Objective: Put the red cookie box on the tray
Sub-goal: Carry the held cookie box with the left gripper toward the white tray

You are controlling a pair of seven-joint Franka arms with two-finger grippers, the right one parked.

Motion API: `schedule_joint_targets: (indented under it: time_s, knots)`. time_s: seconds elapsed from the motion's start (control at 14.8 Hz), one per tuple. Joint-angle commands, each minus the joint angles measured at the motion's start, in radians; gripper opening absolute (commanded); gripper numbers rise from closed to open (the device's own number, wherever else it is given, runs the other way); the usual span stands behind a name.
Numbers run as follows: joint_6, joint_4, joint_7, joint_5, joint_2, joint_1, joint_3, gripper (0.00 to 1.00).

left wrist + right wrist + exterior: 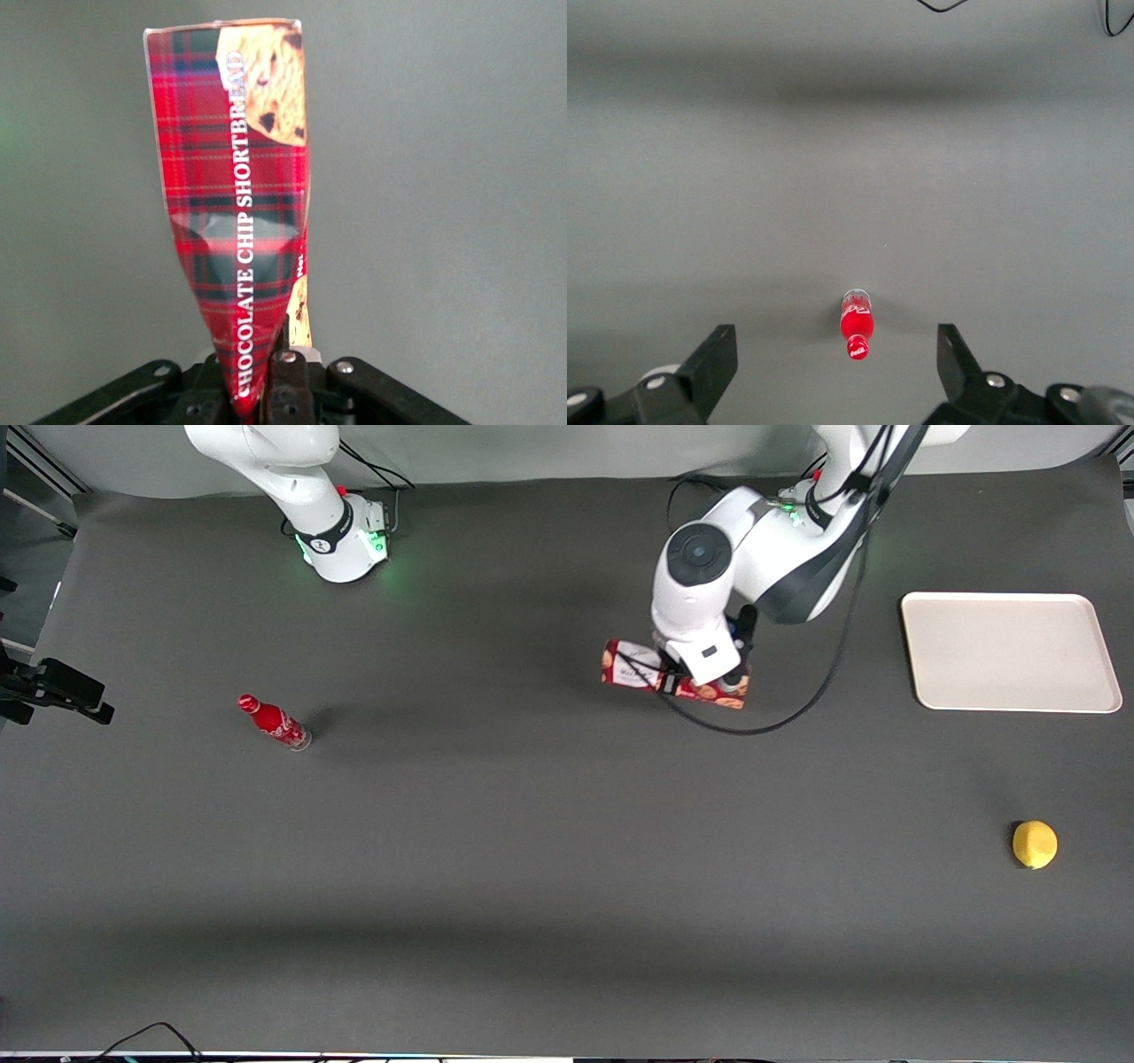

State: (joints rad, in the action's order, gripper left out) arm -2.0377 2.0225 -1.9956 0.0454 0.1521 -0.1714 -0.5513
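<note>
The red cookie box (631, 667) is a long red tartan carton with cookie pictures, held in the air above the table. My left gripper (700, 682) is shut on it near its middle, and the carton is pinched narrow there. In the left wrist view the red cookie box (239, 204) reaches away from my gripper (257, 390), its squeezed middle between the jaws, with bare grey table around it. The cream-white tray (1010, 652) lies flat toward the working arm's end of the table, well apart from the box, with nothing on it.
A yellow lemon (1035, 844) lies nearer the front camera than the tray. A small red bottle (274, 722) stands toward the parked arm's end of the table, the same red bottle (858, 327) showing in the right wrist view. A black cable (780, 722) loops beside the box.
</note>
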Motion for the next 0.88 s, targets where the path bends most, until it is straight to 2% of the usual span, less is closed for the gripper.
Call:
schedule_joint_targets:
  time_s: [0.0,0.14,0.47,0.68,0.81]
  knots:
    - [0.277,-0.118,0.231,-0.099,-0.112,-0.008,0.074,0.0]
    - [0.429,-0.18,0.383,-0.14,-0.167,-0.008,0.134,0.0]
    - [0.772,-0.293,0.803,-0.145,-0.31,-0.01,0.304,0.0]
    - [0.914,-0.338,1.062,-0.125,-0.379,-0.003,0.421,0.0]
    - [0.968,-0.343,1.238,-0.069,-0.416,-0.003,0.514,0.0]
